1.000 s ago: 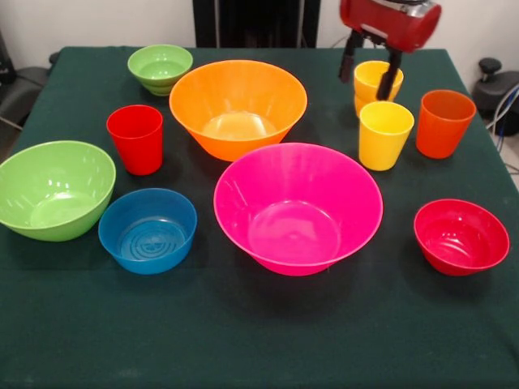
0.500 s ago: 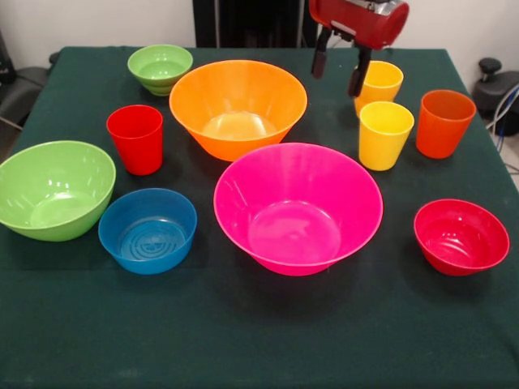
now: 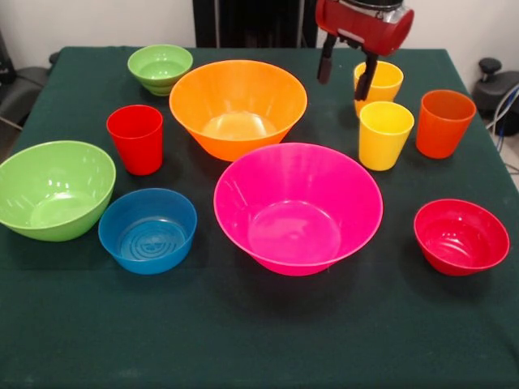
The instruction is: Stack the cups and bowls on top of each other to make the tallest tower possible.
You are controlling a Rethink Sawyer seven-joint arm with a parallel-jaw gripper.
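Evidently nothing is stacked yet: we see every piece standing apart on the dark green tablecloth (image 3: 243,340), so no tower exists. The large glossy pink plastic bowl (image 3: 298,208) sits at the table's centre, the large orange plastic bowl (image 3: 238,108) just behind it; we judge these wide pieces suit a base. Two yellow tapered tumblers (image 3: 385,134) and an orange tumbler (image 3: 443,122) cluster toward the far right corner. The red-bodied gripper (image 3: 345,74) hangs above the cloth beside the rear yellow tumbler (image 3: 379,83), fingers spread, holding nothing.
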